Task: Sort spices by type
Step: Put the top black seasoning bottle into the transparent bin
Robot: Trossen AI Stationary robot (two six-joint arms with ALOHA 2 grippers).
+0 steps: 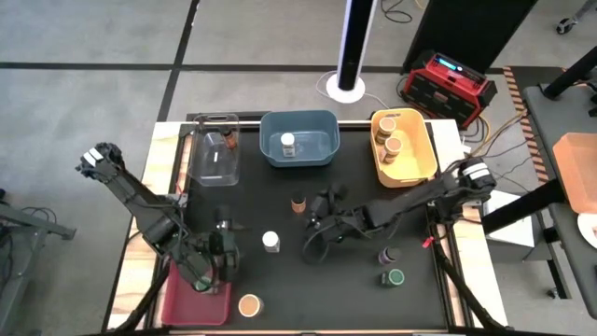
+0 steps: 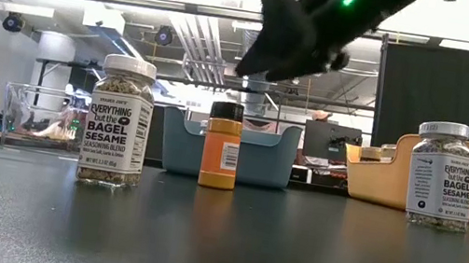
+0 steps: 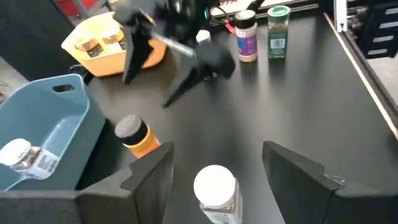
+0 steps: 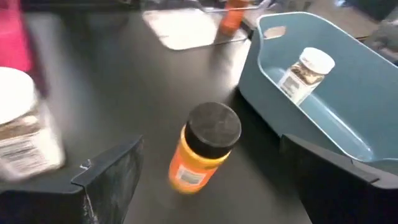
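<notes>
My left gripper (image 1: 227, 254) (image 3: 216, 151) is open near the table's front left, above the red bin (image 1: 191, 303). A white-lidded spice jar (image 1: 270, 241) (image 3: 214, 190) stands upright just ahead of its fingers, untouched. My right gripper (image 1: 313, 224) (image 4: 211, 144) (image 2: 266, 52) hangs open above mid-table. It points at an upright orange jar with a dark lid (image 1: 298, 201) (image 4: 205, 146) (image 2: 221, 148), which shows between its fingers, apart from them. Four more jars stand on the mat: purple-labelled (image 1: 387, 254), green-lidded, tan-lidded and a second white-lidded one.
Along the far edge stand a clear bin (image 1: 210, 159) with one jar, a blue bin (image 1: 317, 140) holding a white-lidded jar (image 1: 288, 143), and a yellow bin (image 1: 420, 149) with several jars. The black mat (image 1: 345, 299) is bare at the front middle.
</notes>
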